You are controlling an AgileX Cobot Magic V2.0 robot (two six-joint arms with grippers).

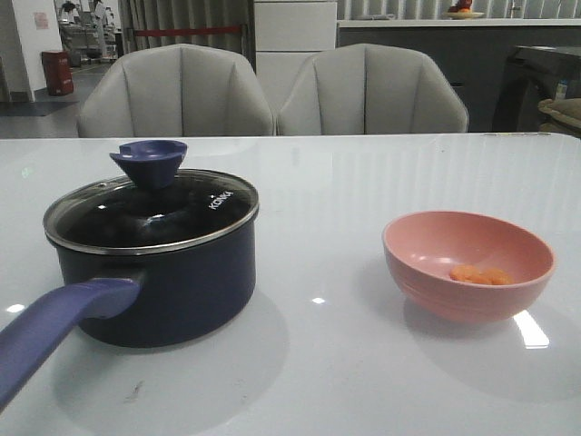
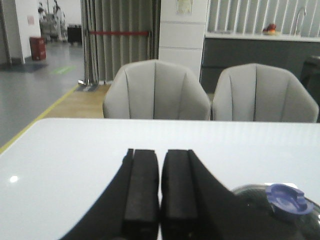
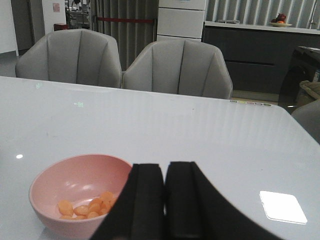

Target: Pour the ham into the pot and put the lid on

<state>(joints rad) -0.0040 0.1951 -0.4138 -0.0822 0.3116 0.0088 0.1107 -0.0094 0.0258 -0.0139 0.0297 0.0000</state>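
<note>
Ham point(image 1: 481, 274), a few small flat orange pieces, lies heaped at the bottom of a round pink bowl point(image 1: 427, 259) that stands on a glossy white table point(image 1: 363, 182), toward the table's right edge and near its front edge. Well apart from the bowl, toward the left edge of the same surface, stands a dark navy-blue round saucepan point(image 1: 182, 291) with a long purple-blue handle point(image 1: 54, 322) that runs out toward the front left corner. A round dark glass lid point(image 1: 150, 218) with a steel rim, white "KONKA" lettering and a blue-purple funnel-shaped knob point(image 1: 148, 162) sits on the pot, covering its mouth. Neither arm shows in the front view. In the left wrist view, the left gripper point(image 2: 160, 192) hangs above the table with its two black pads pressed almost together and nothing between them; the lid's knob point(image 2: 289, 198) and part of the steel rim show just beside it. In the right wrist view, the right gripper point(image 3: 165, 197) likewise has its black pads drawn close, holding nothing, and it hovers just beside the pink bowl point(image 3: 55, 177), where the orange pieces point(image 3: 87, 206) are plainly seen. Two grey upholstered chairs point(image 1: 272, 91) stand side by side behind the table's far edge.
</note>
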